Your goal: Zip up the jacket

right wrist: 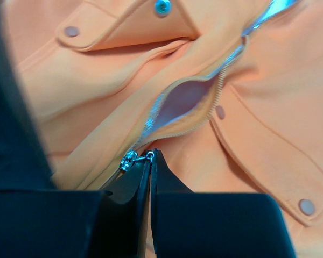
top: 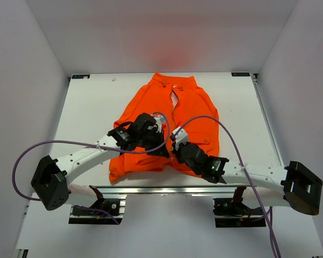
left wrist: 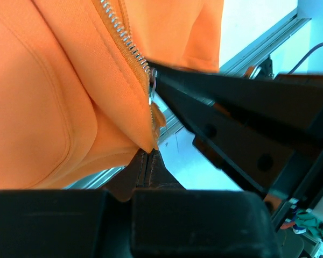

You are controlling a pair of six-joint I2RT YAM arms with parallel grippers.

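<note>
The orange jacket point(top: 191, 110) lies flat on the white table, collar at the far side, its zipper parted along most of the front. My left gripper point(top: 160, 151) is shut on the jacket's bottom hem point(left wrist: 151, 141), just below the foot of the zipper. In the left wrist view its tips point(left wrist: 148, 155) pinch the fabric corner. My right gripper point(top: 171, 144) is shut on the small metal pull tab point(right wrist: 149, 155) of the silver slider point(right wrist: 128, 160), which sits low on the zipper. Above the slider the zipper teeth point(right wrist: 218, 80) gape and show pale lining. The right gripper's fingers point(left wrist: 215, 107) cross the left wrist view.
An aluminium rail point(top: 167, 189) runs along the table's near edge, under both arms. Purple cables point(top: 70, 144) loop from each wrist. Flapped pockets with snaps point(right wrist: 307, 206) lie on either side of the zipper. White walls enclose the table point(top: 91, 107).
</note>
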